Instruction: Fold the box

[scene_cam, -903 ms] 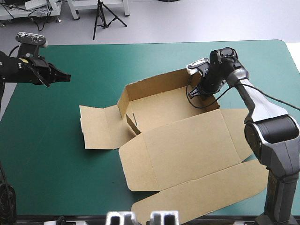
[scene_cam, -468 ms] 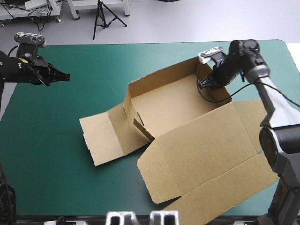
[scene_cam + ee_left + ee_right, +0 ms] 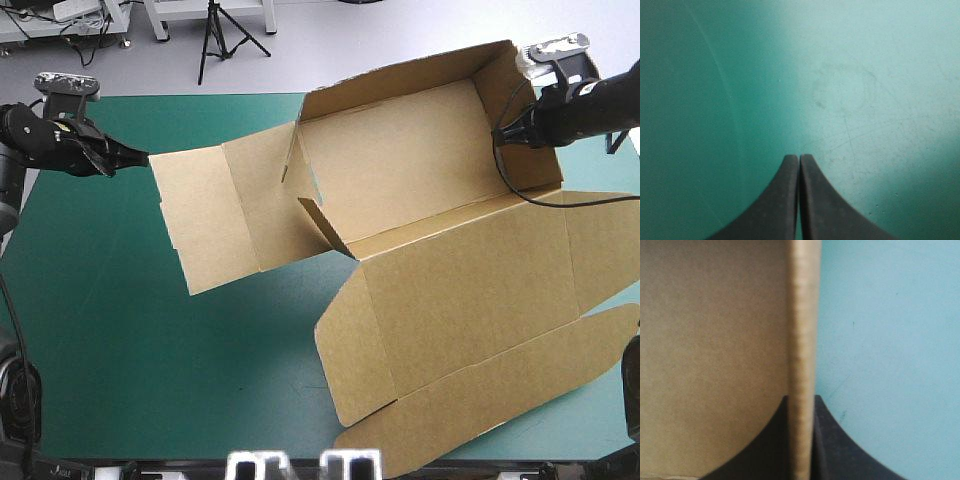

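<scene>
While right fingers [image 3: 836, 455] clamp it, the box [image 3: 430, 170] hangs tilted.

Bright, even light from overhead across the high view, with no hard glare on the teal-green cover [image 3: 110, 340]. Soft-edged shadow on the cover beneath the raised box [image 3: 450, 290], darkest under its left flap and along the near-left edge of the lid. Inside of the box unevenly lit. In the left wrist view, a pale wash of glare on the cover ahead of the left gripper [image 3: 799, 158], picking out fine scratches and fading to deep shade on one side. In the right wrist view, brightly lit cover on one side of the board edge held in the right gripper [image 3: 801, 401], duller board on the other, black fingers [image 3: 770, 450] in shade.
</scene>
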